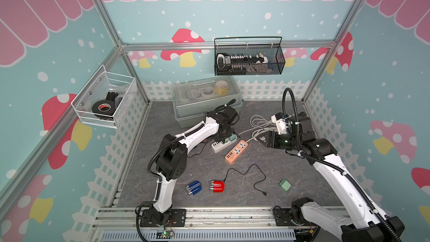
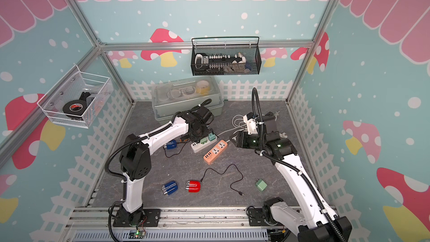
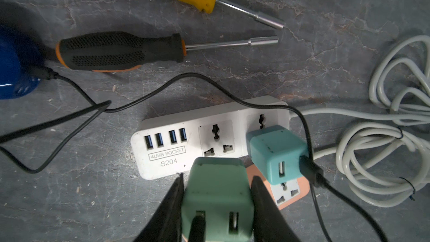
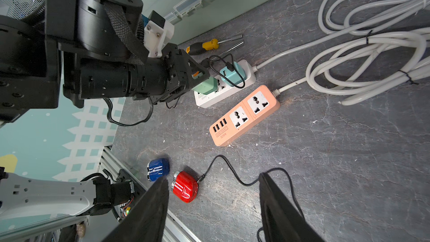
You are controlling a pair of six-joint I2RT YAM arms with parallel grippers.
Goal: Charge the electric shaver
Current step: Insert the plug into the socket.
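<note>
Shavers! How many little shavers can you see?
3. A blue shaver and a red shaver lie side by side up front; a second blue shaver, cable attached, sits farther back near the white power strip. Others may be hidden.

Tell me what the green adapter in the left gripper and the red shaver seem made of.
Green USB adapter: probably moulded plastic, matte; dull even colour, small scuff marks. Red electric shaver: probably glossy plastic shell, given sharp white highlights; silvery heads look chrome-finished, metal or plated plastic unclear.

white power strip [image 3: 193,122] — printed label "4usb socket", "s204" beneath; orange power strip [image 4: 244,122] — "s204" too.
</note>
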